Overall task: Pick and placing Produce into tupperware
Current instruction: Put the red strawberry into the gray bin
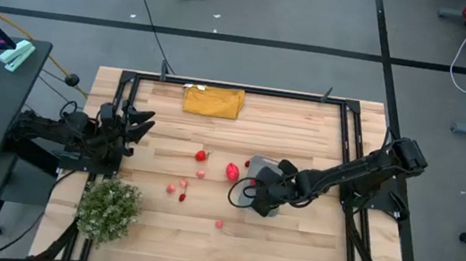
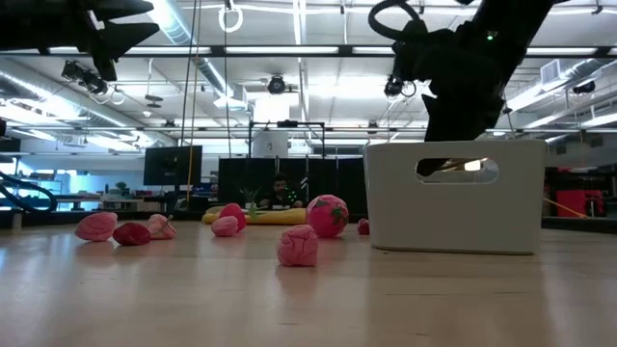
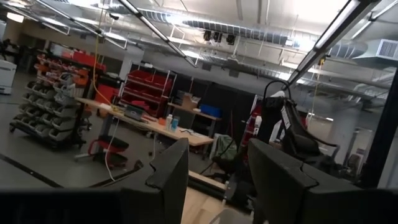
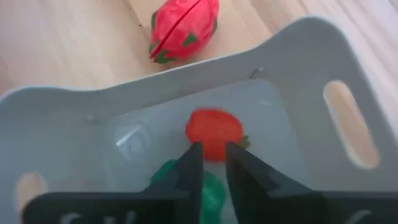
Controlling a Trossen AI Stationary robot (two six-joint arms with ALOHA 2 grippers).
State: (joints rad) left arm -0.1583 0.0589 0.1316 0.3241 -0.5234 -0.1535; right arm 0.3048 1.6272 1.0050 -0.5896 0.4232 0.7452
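No brand, label or readable writing shows on any of the things. The right gripper hangs over the pale blue-grey shallow rectangular plastic container, which sits on the wooden surface a little toward its right edge; the dark fingers stand with only a narrow gap between them and grip nothing, poised just above a small red toy fruit lying on the container's floor, with a green toy piece beside it, partly hidden under the fingers. Just outside the container's wall, on the side nearer the surface's middle, lies a red toy fruit with green leaf tips. Several smaller pink and red toy pieces lie scattered across the middle of the surface, apart from the container. The left gripper waits at the left edge of the surface, its fingers spread apart and empty.
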